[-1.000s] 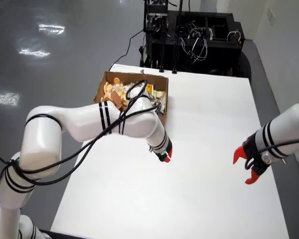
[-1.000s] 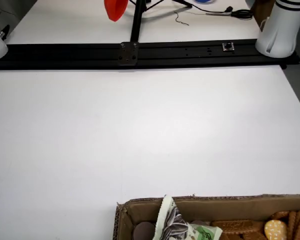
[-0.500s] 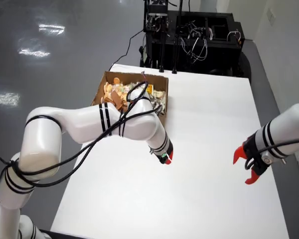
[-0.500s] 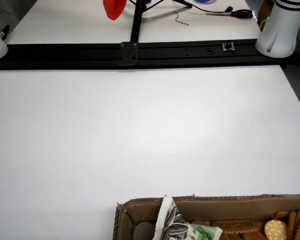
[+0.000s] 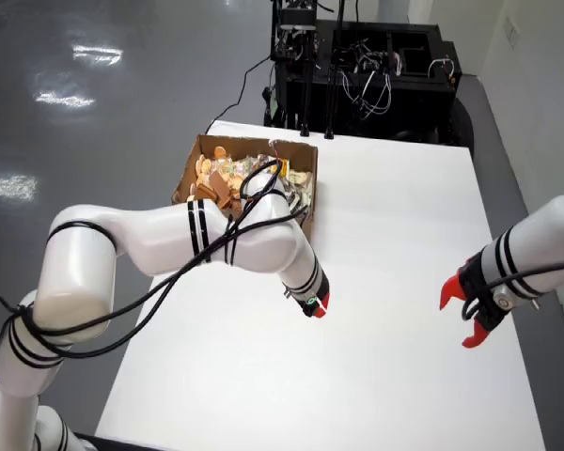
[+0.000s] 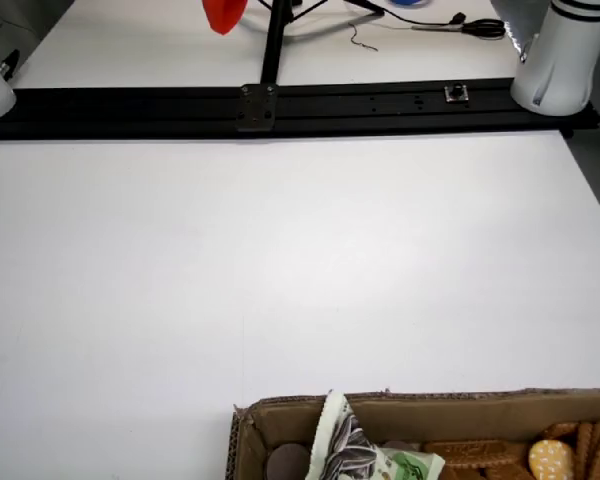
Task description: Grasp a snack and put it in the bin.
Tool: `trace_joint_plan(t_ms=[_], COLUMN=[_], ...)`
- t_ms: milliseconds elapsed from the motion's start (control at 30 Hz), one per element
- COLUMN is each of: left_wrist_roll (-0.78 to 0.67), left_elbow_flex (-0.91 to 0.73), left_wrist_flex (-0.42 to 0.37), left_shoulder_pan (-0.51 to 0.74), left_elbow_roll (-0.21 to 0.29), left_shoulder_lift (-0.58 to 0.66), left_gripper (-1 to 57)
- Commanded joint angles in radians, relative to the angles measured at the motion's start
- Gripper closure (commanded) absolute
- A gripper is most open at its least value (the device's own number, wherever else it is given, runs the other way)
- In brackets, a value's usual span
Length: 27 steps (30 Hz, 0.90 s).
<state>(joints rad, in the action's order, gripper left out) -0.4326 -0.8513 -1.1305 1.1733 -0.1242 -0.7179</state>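
White laminate covers the table [image 5: 395, 282], which fills most of the view from above and shows bare in the view that rides on the end effector. At the table's far left corner in the view from above sits an open cardboard bin [image 5: 193, 162], packed with snacks [image 5: 216, 178]: round biscuits, wafers and crinkled wrappers. The riding view catches the bin's near wall [image 6: 460, 405] along its lower edge, with a striped wrapper [image 6: 345, 445] poking over it.

The working arm [image 5: 169, 240] reaches out from the left of the view from above, and its red-tipped end effector [image 5: 317, 306] hangs high above the table, near the bin's corner; whether its tips are spread or pressed together cannot be told. A second arm's red claw [image 5: 465, 310] sits at the right edge.

Beyond the table lie a glossy grey floor [image 5: 85, 103] and a black equipment rack [image 5: 376, 66] strung with cables.
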Motion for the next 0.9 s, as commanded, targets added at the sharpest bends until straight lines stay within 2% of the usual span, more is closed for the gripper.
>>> trace_joint_plan(t_ms=[33,900], left_wrist_roll=[0.000,0.000], left_elbow_flex=[0.000,0.000], left_wrist_flex=[0.000,0.000], left_shoulder_pan=[-0.003,-0.024], left_elbow_roll=[0.000,0.000], left_shoulder_lift=[0.000,0.000], left_gripper=[54.9,54.9])
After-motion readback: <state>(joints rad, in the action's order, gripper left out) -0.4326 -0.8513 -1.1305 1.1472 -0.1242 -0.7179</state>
